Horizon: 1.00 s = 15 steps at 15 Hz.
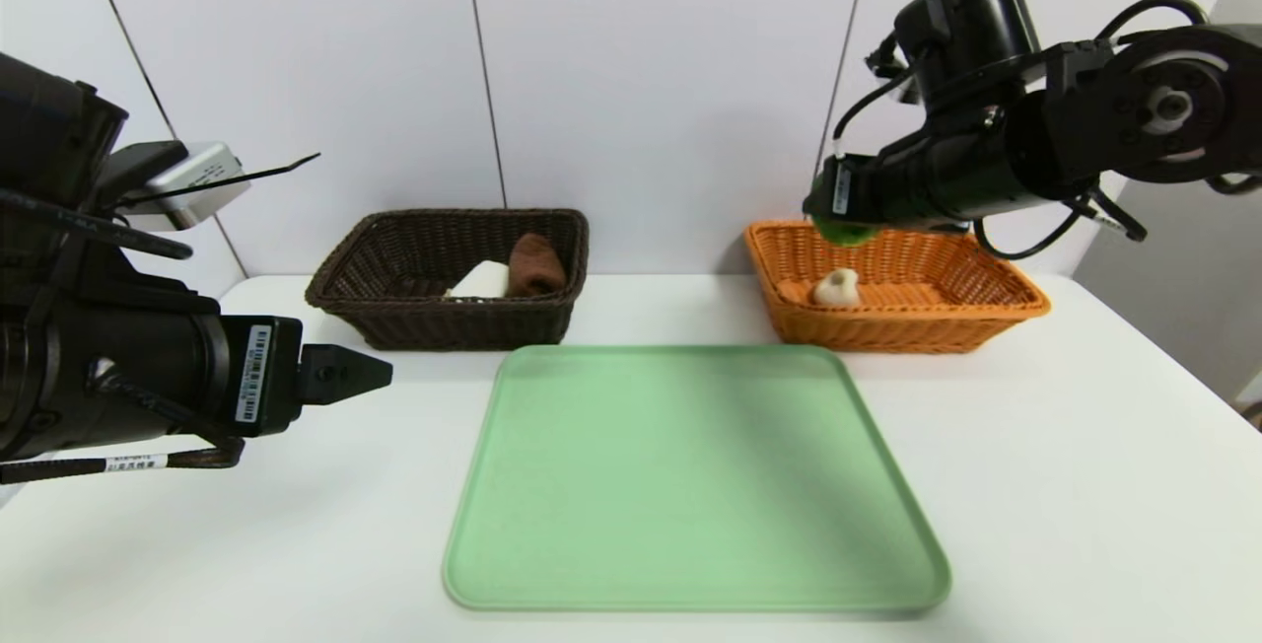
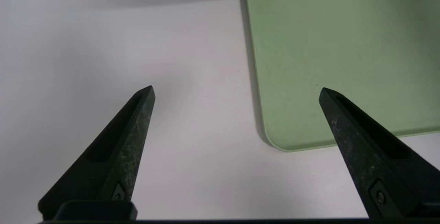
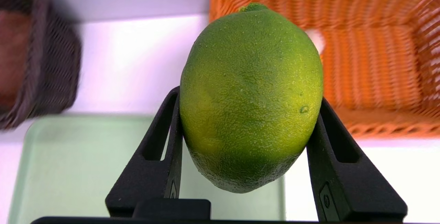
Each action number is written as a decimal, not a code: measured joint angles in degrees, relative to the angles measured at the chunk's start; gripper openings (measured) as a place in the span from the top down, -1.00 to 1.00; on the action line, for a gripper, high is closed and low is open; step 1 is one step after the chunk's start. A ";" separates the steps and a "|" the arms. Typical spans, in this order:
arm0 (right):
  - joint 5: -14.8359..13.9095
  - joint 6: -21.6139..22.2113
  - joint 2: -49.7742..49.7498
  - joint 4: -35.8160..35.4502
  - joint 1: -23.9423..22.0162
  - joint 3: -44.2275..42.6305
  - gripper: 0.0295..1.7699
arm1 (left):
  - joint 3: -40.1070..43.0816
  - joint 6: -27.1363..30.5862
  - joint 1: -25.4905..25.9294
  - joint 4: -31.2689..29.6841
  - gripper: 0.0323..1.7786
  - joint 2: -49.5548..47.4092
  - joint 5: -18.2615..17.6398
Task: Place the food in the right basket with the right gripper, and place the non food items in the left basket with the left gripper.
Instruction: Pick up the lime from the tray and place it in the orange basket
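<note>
head view: the right pincer [image 1: 838, 224] is raised above the near left corner of the orange basket [image 1: 996, 313], which stands toward the far right of the desk [image 1: 1065, 485]. a green lime [image 1: 846, 232] shows just under the pincer tip. inside the orange basket lies a pale, lumpy food item [image 1: 836, 287]. the dark brown basket [image 1: 394, 313] stands toward the far left of the desk and holds a white block [image 1: 480, 280] and a brown cloth-like item [image 1: 535, 264], side by side. a green tray [image 1: 690, 475] lies at the middle of the desk, nearer the front edge, with nothing on it. the left pincer [image 1: 365, 374] hangs over the left part of the desk, apart from everything.

left wrist view: the left pincer [image 2: 237, 91] stands wide, nothing between its fingers; one tip is over the bare desk [image 2: 137, 45], the other over a corner of the green tray [image 2: 343, 38].

right wrist view: the right pincer [image 3: 247, 114] clamps the lime [image 3: 251, 93] on both flanks. the lime is oval, bright green shading to yellow-green, with pebbled skin, a small dark speck and a stem nub at the far end. beyond it lie the orange basket [image 3: 378, 45], the dark brown basket [image 3: 44, 62] and the green tray [image 3: 75, 162].
</note>
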 joint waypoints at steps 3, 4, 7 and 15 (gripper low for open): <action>0.24 -2.32 5.89 0.00 -4.32 -4.63 -0.10 | -0.10 0.00 0.17 0.02 -0.90 0.11 0.02; 0.41 -2.84 7.88 0.02 -5.32 -5.89 -0.10 | -0.10 -0.05 0.23 0.04 -0.90 0.11 0.04; 0.63 -3.28 13.78 0.05 -6.83 -9.84 -0.10 | -0.02 -0.06 0.54 0.04 -0.90 0.09 0.06; 2.93 -6.28 19.96 -0.22 -7.16 -11.41 -0.39 | -0.10 0.00 0.67 0.00 -0.90 0.38 0.09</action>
